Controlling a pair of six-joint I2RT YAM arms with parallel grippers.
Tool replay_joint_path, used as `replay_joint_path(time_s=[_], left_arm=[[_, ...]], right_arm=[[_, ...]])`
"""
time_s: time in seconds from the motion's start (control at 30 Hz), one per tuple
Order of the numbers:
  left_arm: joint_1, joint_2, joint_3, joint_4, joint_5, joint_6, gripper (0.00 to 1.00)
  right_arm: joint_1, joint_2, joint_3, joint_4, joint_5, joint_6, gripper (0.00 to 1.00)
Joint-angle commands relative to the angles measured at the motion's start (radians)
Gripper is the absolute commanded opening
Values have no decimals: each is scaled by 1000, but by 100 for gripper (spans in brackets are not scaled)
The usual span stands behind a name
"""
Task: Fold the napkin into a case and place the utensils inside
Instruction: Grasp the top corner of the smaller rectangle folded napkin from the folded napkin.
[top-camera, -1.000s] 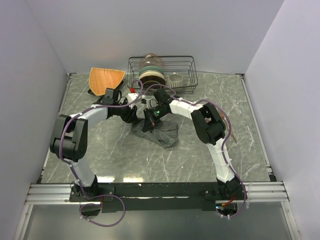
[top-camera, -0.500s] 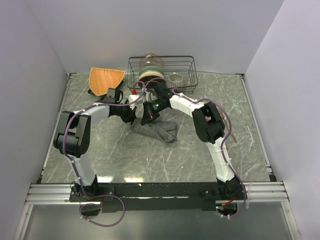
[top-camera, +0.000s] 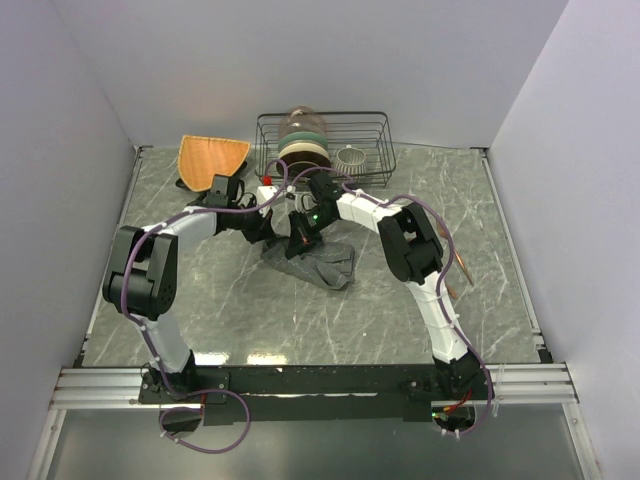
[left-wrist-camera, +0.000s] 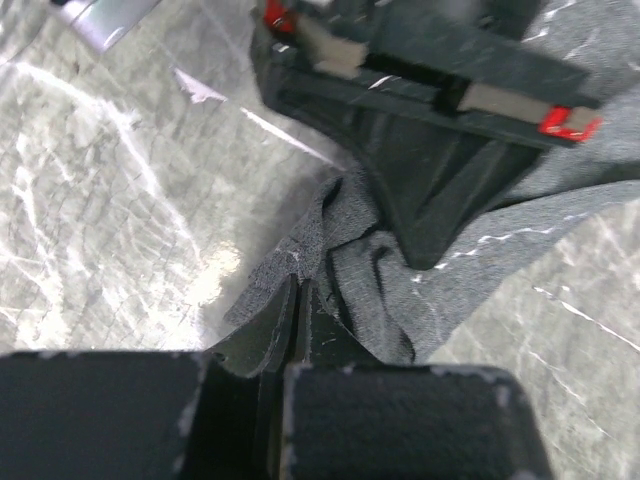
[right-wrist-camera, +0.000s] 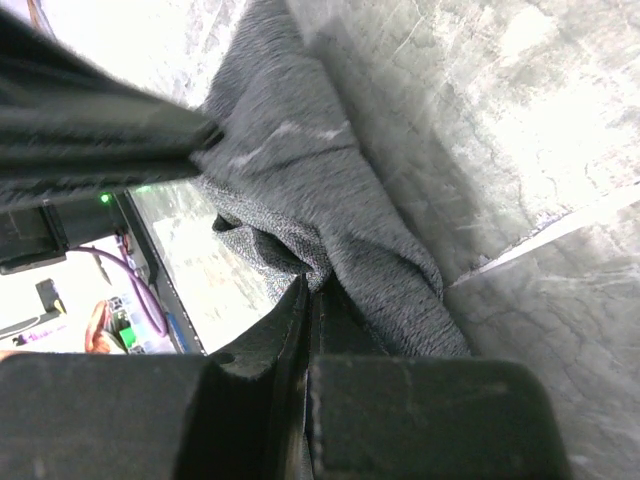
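Note:
The dark grey napkin (top-camera: 322, 266) lies bunched in a crumpled heap on the marble table, in front of the rack. My left gripper (top-camera: 276, 226) is shut on the cloth's edge; the left wrist view shows the napkin (left-wrist-camera: 350, 250) pinched at the tips (left-wrist-camera: 298, 288). From the other side, my right gripper (top-camera: 300, 238) is shut on a fold, with the napkin (right-wrist-camera: 330, 190) caught at its tips (right-wrist-camera: 312, 290). The two grippers nearly touch. A copper-coloured utensil (top-camera: 460, 266) peeks out beside the right arm's elbow. No case is in view.
A black wire rack (top-camera: 375, 150) with stacked plates (top-camera: 302, 150) and a small cup (top-camera: 350, 157) stands at the back. An orange fan-shaped mat (top-camera: 210, 155) lies at the back left. White walls close in the table on three sides.
My left gripper has closed onto the napkin's edge. My right gripper has moved only slightly; the heap lies in much the same place.

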Motion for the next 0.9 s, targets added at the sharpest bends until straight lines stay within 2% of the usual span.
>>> replay_joint_path(time_s=[0.0, 0.27, 0.87], left_arm=[[0, -56, -10, -17, 90, 59, 1], [-1, -69, -32, -125, 124, 197, 1], [-1, -42, -12, -126, 127, 203, 1]], right_arm=[[-8, 29, 25, -30, 47, -4, 0], [-13, 19, 63, -6, 21, 41, 0], [-9, 74, 258, -101, 48, 8, 0]])
